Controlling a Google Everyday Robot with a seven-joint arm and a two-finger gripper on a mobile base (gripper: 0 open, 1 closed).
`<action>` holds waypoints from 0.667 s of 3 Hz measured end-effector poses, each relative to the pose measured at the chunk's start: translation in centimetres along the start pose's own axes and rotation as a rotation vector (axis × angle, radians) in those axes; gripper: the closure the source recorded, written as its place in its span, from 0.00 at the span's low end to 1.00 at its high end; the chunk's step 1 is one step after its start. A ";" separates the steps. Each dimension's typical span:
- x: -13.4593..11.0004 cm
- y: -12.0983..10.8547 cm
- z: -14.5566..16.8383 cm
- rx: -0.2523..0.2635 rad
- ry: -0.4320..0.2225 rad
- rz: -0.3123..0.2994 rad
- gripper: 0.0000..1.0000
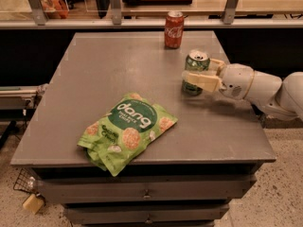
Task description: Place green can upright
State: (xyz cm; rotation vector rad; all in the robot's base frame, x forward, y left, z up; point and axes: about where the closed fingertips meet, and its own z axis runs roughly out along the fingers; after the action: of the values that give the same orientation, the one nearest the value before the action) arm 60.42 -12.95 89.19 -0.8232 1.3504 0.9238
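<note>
The green can [194, 64] is upright at the grey table [118, 74], right of centre, its silver top showing. My gripper [198, 74] comes in from the right on a white arm. Its pale fingers [201, 82] are on either side of the can, one in front and one behind, open around its body. The can's lower edge is level with the table top; whether it rests on it I cannot tell.
A red Coca-Cola can [173, 29] stands upright at the table's back edge, just behind the green can. A flat green "dang" snack bag [125, 131] lies near the front edge. The table's right edge is close under my arm.
</note>
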 end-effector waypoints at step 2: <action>-3.6 -0.3 -7.2 -0.038 0.033 -0.112 0.00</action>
State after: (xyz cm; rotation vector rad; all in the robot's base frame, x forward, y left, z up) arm 57.65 -19.87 92.33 -0.9369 1.3047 0.8538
